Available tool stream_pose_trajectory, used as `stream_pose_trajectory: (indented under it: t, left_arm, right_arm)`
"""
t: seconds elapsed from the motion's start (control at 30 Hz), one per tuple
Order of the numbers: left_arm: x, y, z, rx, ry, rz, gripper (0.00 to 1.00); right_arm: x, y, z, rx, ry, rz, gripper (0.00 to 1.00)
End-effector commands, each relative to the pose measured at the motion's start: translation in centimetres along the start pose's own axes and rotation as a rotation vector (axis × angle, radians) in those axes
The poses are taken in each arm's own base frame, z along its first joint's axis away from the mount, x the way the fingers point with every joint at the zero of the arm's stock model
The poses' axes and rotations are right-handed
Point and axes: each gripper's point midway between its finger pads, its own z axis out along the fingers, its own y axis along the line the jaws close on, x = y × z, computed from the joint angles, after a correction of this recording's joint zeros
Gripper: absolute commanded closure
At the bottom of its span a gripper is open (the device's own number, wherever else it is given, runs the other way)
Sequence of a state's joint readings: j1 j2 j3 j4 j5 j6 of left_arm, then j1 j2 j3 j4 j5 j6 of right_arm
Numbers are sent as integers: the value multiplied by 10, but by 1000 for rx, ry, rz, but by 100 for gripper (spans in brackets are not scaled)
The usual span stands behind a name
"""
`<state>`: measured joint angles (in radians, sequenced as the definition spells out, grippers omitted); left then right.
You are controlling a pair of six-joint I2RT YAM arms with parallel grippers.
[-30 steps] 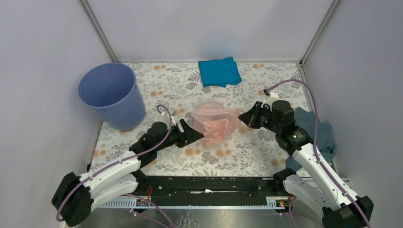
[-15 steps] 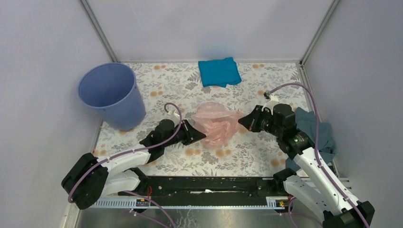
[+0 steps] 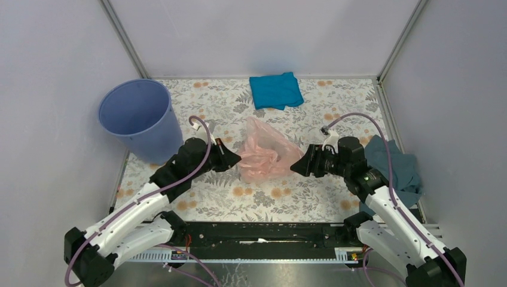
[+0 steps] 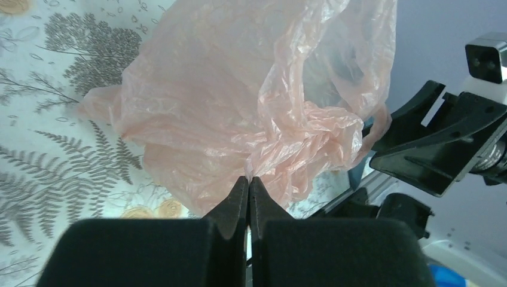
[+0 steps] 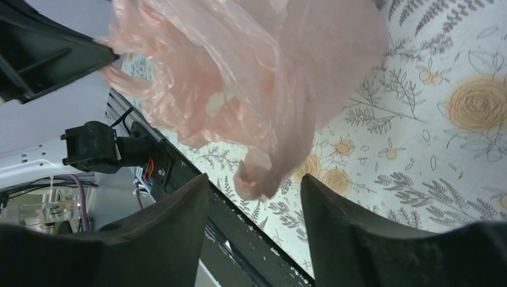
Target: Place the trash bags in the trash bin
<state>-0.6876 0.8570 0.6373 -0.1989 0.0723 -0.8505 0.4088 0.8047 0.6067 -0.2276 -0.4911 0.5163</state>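
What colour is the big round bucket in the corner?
The bucket is lavender-blue, plain with no pattern. It shows best in the top view.

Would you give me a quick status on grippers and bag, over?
Left gripper shut on bag edge. Right gripper open, bag tail between its fingers. Bag outside bin; path to bin looks clear.

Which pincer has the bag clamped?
The left pincer: its fingers are shut on the bag at its crumpled edge. The right pincer is open, with a bag tail loose between its fingers.
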Motion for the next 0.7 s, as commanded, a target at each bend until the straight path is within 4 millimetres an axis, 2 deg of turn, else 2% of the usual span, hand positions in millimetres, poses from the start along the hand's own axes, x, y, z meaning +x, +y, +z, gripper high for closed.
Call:
stream_pose_trajectory:
  t: [0.0,0.07,0.17,0.27,0.37,0.5,0.67]
  left_arm:
    - [7,13,-24,-75,104,198,100]
    - [7,11,-30,-69,124,243,100]
    - [0,6,-39,-74,118,284,100]
    - [-8,5,-50,-97,88,280,100]
    - [-7,-2,-55,-45,62,253,100]
    - [-4,-10,-54,16,47,211,100]
    - [-2,-5,-48,-6,53,201,100]
  right_arm:
    - [1,11,-9,-55,-23,-43,32]
    - [-2,12,-16,-34,-57,-34,27]
    - [-6,0,-25,56,-106,-5,26]
    - [-6,2,-28,35,-147,31,26]
    - [-1,8,-21,-38,-157,89,33]
    - [23,6,-6,-101,-42,112,32]
    - [60,-2,5,-160,96,122,31]
